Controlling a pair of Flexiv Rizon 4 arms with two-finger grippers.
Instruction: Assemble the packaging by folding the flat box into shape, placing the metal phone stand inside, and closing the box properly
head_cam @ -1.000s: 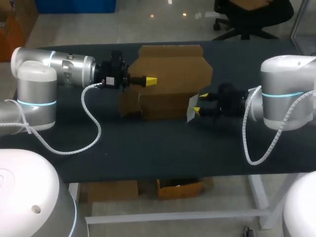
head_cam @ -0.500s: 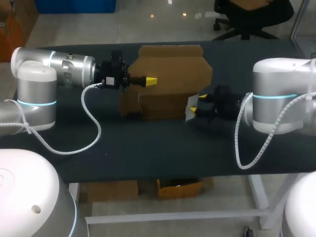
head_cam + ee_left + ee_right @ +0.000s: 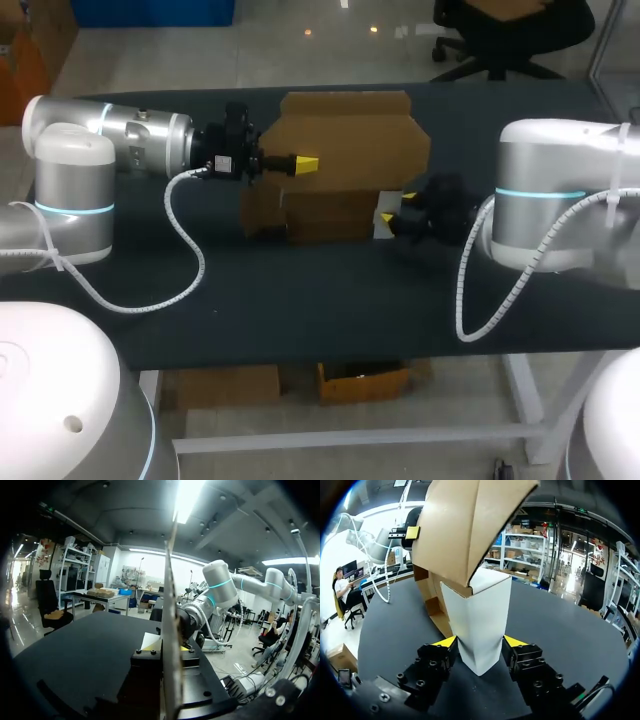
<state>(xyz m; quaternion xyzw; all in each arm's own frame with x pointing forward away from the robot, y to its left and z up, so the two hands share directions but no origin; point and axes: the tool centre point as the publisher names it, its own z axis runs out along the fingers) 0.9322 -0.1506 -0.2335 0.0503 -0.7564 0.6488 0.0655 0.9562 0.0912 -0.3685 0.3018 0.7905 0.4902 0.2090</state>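
Observation:
The brown cardboard box (image 3: pixel 330 215) stands mid-table with its tall lid flap (image 3: pixel 345 135) upright. My left gripper (image 3: pixel 306 162) is shut on that flap, which shows edge-on (image 3: pixel 169 605) between its fingers in the left wrist view. My right gripper (image 3: pixel 390 217) sits at the box's right side, part open around the box's white side flap. In the right wrist view the white flap (image 3: pixel 479 620) stands between both yellow tips of that gripper (image 3: pixel 480 642). The brown flap (image 3: pixel 465 525) hangs over it, and the open box body (image 3: pixel 432 605) lies just ahead. The metal phone stand is not visible.
The dark tabletop (image 3: pixel 300 300) stretches in front of the box to the near edge. My left arm (image 3: pixel 140 140) lies along the back left, my right arm (image 3: pixel 545 205) comes in level from the right.
My right arm has moved left, folding the box's white side flap inward. The left arm and the lid flap have stayed still.

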